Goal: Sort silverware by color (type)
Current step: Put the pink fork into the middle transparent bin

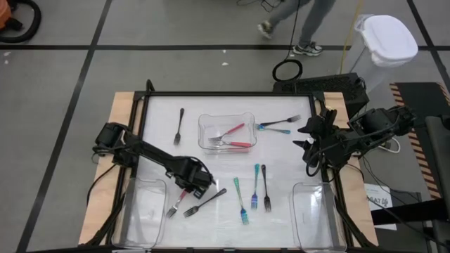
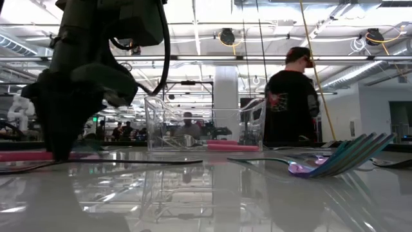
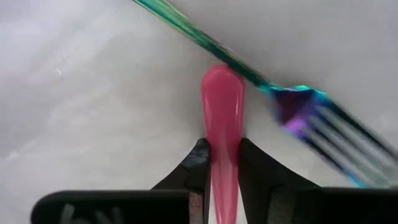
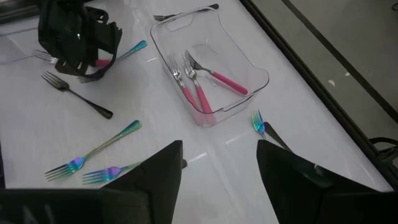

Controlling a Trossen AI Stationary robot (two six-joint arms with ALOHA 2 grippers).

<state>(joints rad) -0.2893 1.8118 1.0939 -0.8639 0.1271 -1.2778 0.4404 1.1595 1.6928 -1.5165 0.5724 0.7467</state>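
My left gripper (image 1: 191, 184) stands at the table's near left, pointing down, shut on a pink-handled fork (image 1: 177, 202) whose tines point toward the near-left clear tray (image 1: 144, 214). A teal fork (image 3: 292, 102) lies right beside the pink handle's end. A dark fork (image 1: 204, 202) lies flat close by, and two teal forks (image 1: 254, 188) lie flat near the middle. The centre tray (image 1: 226, 132) holds three pink forks (image 4: 202, 87). My right gripper (image 4: 217, 168) hangs open high over the table's right side, touching nothing. My left gripper pinches the pink handle (image 3: 222, 134) between its two fingers, a little back from the handle's rounded free end (image 3: 221, 74). The fingers come from above and lie across the handle. The fork lies about level just at the table top (image 2: 26, 155); whether it is clear of it, I cannot tell.
A dark fork (image 1: 179, 126) lies at the far left and a teal fork lies right of the centre tray. Another clear tray (image 1: 316, 211) stands at the near right. A person (image 2: 293, 96) stands beyond the table's far edge.
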